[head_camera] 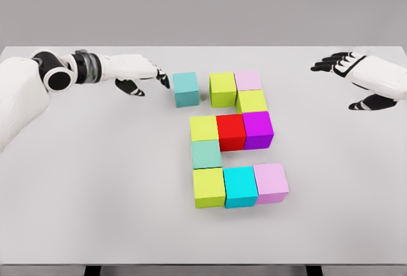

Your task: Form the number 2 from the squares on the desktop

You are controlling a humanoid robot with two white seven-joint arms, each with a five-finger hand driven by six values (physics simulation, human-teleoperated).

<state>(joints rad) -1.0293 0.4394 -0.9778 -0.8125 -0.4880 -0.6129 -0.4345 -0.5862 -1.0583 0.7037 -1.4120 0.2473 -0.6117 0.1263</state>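
Coloured cubes lie on the white table (95,180). A teal cube (186,89) stands alone at the upper left, a small gap from a yellow-green cube (223,89). A pale pink cube (248,79) and another yellow-green cube (252,101) follow on the right. Below runs a row: yellow-green (204,128), red (231,131), purple (258,129). A sea-green cube (206,154) sits under that row's left end. The bottom row is yellow-green (209,187), cyan (240,186), pink (271,182). My left hand (147,76) hovers just left of the teal cube, fingers spread, holding nothing. My right hand (356,82) is open at the far right.
The table's front edge (203,264) runs along the bottom of the view. Dark table legs show beneath it. A plain grey wall lies behind the table's far edge.
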